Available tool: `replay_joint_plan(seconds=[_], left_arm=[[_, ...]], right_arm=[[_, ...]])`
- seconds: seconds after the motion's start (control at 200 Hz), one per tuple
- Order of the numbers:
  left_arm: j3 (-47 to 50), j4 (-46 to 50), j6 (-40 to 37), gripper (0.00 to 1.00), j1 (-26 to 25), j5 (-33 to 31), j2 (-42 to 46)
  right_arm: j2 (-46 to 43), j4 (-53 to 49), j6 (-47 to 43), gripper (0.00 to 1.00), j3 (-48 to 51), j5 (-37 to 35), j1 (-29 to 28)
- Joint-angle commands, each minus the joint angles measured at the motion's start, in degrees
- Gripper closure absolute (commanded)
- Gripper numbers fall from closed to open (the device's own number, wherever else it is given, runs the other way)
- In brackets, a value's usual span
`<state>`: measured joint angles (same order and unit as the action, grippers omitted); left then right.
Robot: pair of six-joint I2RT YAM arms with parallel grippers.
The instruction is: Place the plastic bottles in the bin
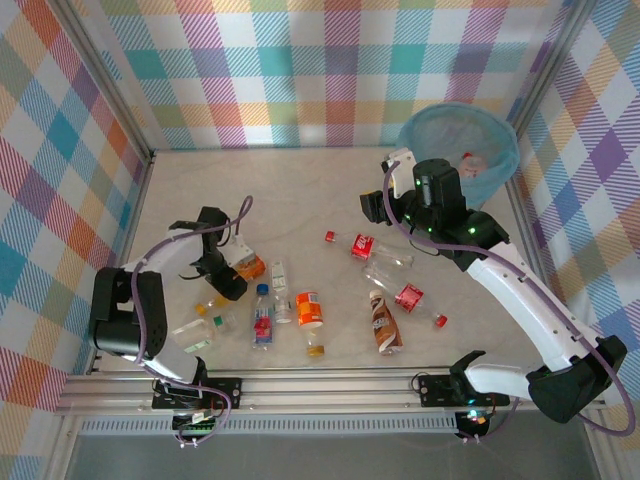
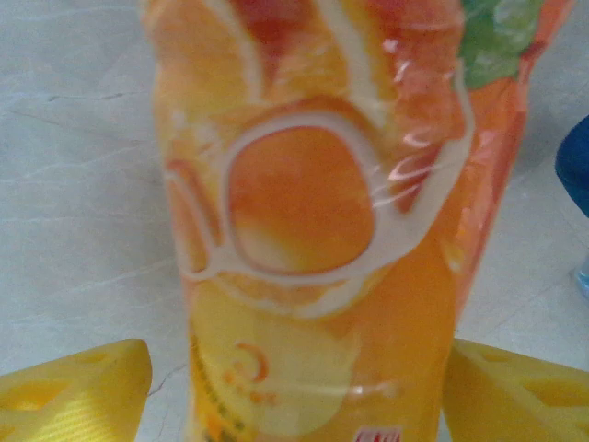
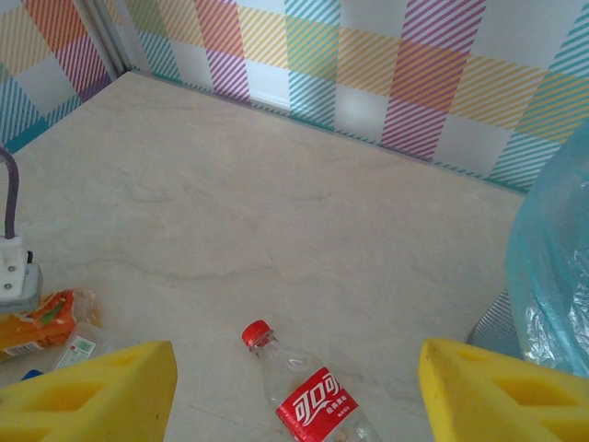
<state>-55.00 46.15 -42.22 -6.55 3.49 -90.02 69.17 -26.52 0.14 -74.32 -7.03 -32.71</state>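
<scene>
Straddling the orange bottle (image 2: pixel 313 212), the left gripper (image 2: pixel 299 391) sits low over the table (image 1: pixel 300 180) with one yellow finger on each side of the label. The jaws are spread. A sliver of tabletop shows between the left finger (image 2: pixel 78 387) and the bottle, while the other finger looks to be just about touching it. I'd say it is set across the bottle's width because that is the narrowest line to pinch, and the bottle lies flat, so it should not roll away lengthwise. The plastic is thin and may dent under the squeeze.

Over on the far right, the right gripper (image 3: pixel 296 373) hangs high with its jaws wide apart and nothing between them. It is tilted down toward a clear red-labelled bottle (image 3: pixel 313 401) that lies well below it. The bin (image 1: pixel 430 135) is just beside that arm, its blue liner (image 3: pixel 552 276) at the edge of the wrist view, so this arm has the short trip.

Most of the bottles (image 1: pixel 310 310) lie scattered between the two arms, so the job looks barely begun. The orange one has the whole table to cross.
</scene>
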Motion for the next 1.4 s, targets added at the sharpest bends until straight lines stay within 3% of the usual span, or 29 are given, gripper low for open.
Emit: replay_joint_plan(seconds=[0.0, 0.31, 0.675, 0.78, 0.945, 1.02, 1.15, 1.27, 1.395], left_arm=[[-0.2, 0.0, 0.0, 0.23, 0.6, 0.6, -1.3], [-0.9, -1.3, 0.9, 0.40, 0.8, -1.5, -0.4], [-5.1, -0.7, 4.5, 0.44, 4.3, 3.3, 14.7], [-9.7, 0.6, 5.2, 0.44, 4.3, 9.1, 21.0], [-14.9, -5.7, 11.1, 0.41, 3.5, 27.6, 28.9], [-17.3, -8.8, 14.4, 0.42, 1.2, 33.9, 29.6], [-21.3, -11.9, 16.0, 0.42, -7.1, 36.7, 28.4], [-25.2, -12.1, 14.8, 0.42, -15.0, 37.5, 25.5], [-26.9, -16.0, 15.5, 0.43, -19.7, 40.9, 22.6]], right_arm=[[0.4, 1.1, -1.6, 0.30, -0.6, -0.9, -0.2], [0.2, 0.3, -1.7, 0.30, -1.2, -1.2, -0.3], [-1.0, -0.6, 0.8, 0.31, -4.5, 1.3, -0.2], [-1.5, -0.2, 3.2, 0.31, -6.2, 5.2, -0.2], [-1.7, 4.8, 6.6, 0.30, -8.2, 19.6, -0.3], [-0.8, 9.3, 9.6, 0.30, -8.8, 28.9, -0.3], [2.3, 17.2, 16.9, 0.28, -10.6, 40.4, -0.3], [5.6, 19.9, 20.4, 0.26, -13.7, 43.2, -1.1], [6.9, 20.4, 17.3, 0.23, -14.3, 45.5, -2.1]])
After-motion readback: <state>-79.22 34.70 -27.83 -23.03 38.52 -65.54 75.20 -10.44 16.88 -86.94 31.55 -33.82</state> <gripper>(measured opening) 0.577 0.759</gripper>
